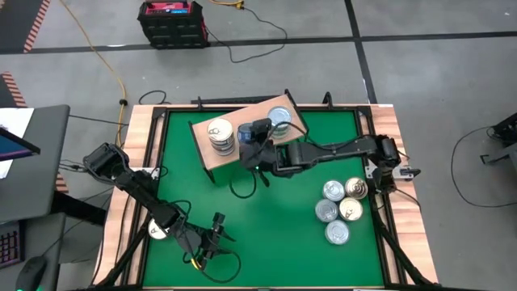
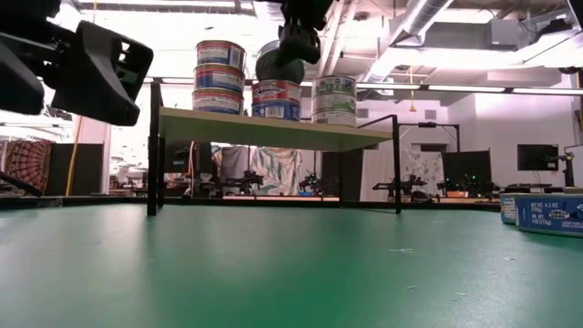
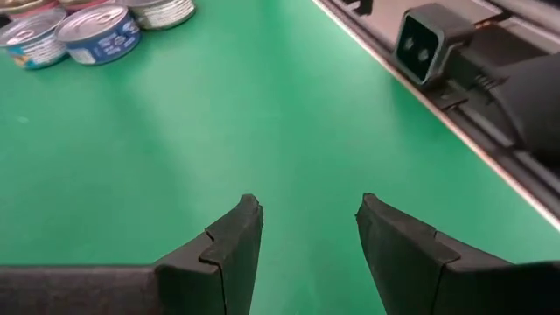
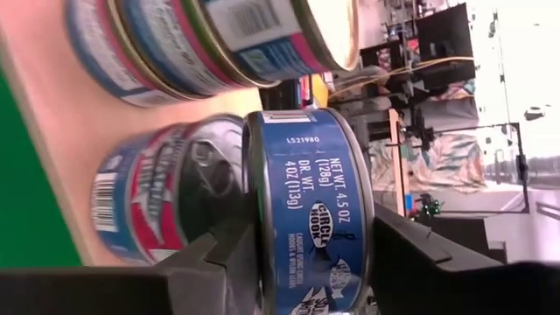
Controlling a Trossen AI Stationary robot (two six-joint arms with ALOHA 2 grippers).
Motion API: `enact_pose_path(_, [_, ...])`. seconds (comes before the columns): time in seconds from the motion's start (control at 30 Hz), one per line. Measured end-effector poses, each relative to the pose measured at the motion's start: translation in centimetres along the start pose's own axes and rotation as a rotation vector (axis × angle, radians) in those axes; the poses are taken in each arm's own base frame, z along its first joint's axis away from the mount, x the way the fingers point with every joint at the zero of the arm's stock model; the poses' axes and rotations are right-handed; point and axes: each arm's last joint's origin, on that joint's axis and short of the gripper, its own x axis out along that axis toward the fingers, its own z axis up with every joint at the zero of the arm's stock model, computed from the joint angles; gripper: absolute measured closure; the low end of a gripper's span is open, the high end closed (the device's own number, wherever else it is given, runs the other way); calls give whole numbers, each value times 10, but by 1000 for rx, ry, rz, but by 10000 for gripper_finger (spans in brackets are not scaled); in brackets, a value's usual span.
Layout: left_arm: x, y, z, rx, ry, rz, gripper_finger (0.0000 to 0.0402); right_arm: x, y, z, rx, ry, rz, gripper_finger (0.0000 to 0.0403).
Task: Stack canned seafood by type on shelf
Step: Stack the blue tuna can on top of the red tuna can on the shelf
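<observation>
Right gripper (image 4: 311, 262) is over the shelf (image 1: 212, 155), jaws clamped on a blue-labelled can (image 4: 308, 210) by its sides, held on top of another can (image 4: 157, 206) in the middle stack (image 2: 276, 98) on the board. Shelf also carries a three-can stack (image 2: 220, 77) on one side of that middle stack and a green-labelled stack (image 2: 334, 100) on the other. Five loose cans (image 1: 340, 208) sit clustered on the green desk (image 1: 266, 218), well clear of the shelf, toward the right arm's base. Left gripper (image 3: 306, 236) hangs low over bare desk, far from the shelf, jaws open with nothing between them
</observation>
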Motion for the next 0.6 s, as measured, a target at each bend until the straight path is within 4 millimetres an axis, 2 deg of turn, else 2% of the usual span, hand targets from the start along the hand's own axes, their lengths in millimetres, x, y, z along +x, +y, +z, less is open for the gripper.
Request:
enact_pose_path(0.33, [0, 3, -1, 43, 11, 81, 221, 4, -1, 0, 15, -41, 54, 219])
enact_pose_path(0.6, [0, 3, -1, 22, 10, 81, 221, 5, -1, 0, 46, -48, 73, 168])
